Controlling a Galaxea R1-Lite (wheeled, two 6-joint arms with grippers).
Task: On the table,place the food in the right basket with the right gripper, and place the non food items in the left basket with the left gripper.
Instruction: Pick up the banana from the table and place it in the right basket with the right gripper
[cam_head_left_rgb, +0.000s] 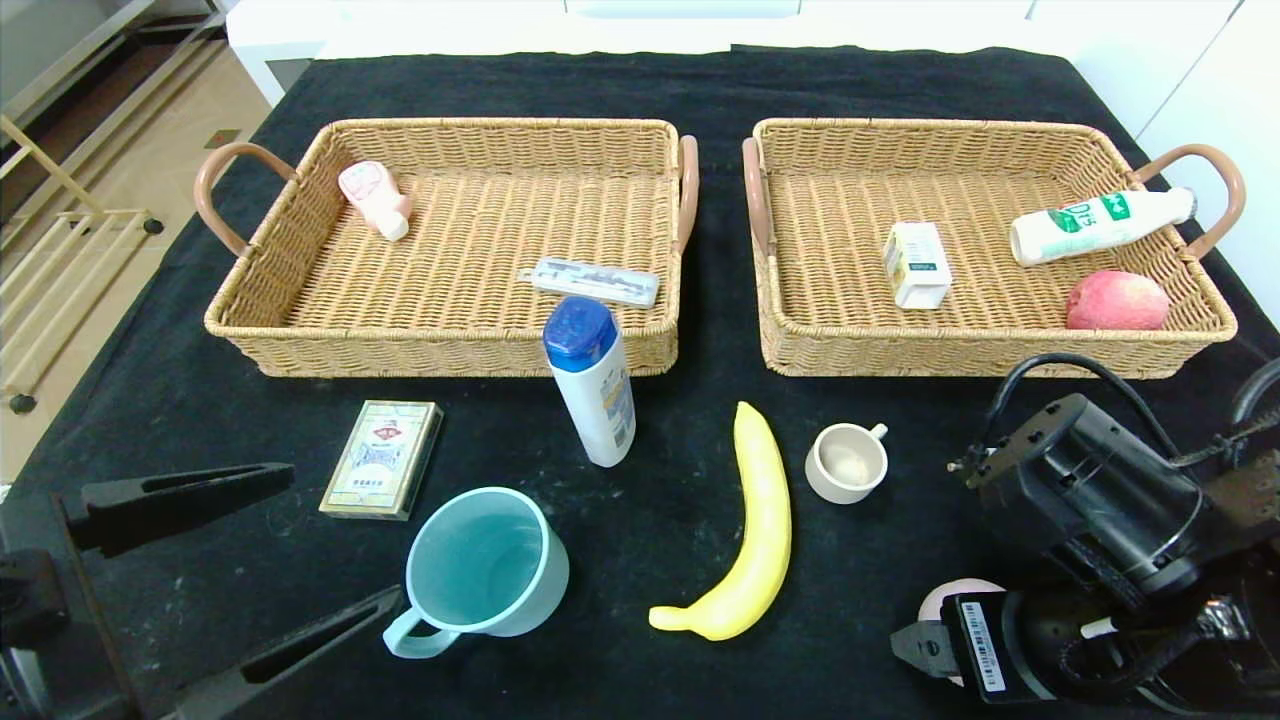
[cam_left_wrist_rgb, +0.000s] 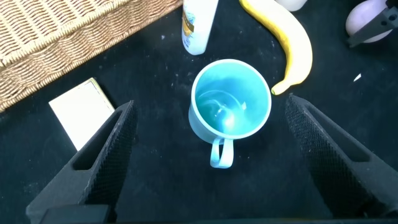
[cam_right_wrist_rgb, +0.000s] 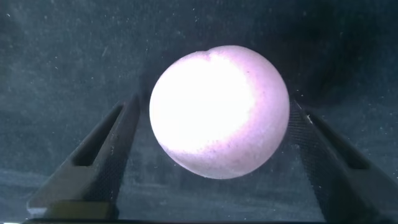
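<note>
Yellow banana (cam_head_left_rgb: 755, 530) lies between teal mug (cam_head_left_rgb: 487, 562) and beige cup (cam_head_left_rgb: 847, 462).

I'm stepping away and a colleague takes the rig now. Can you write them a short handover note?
Left pincer: open, short of the teal mug.
Right pincer: open, straddling the pale ball, not gripping.
Done: carton in right basket.
Left on table: banana, ball; mug, blue-capped bottle, beige cup, card box for left basket.
</note>
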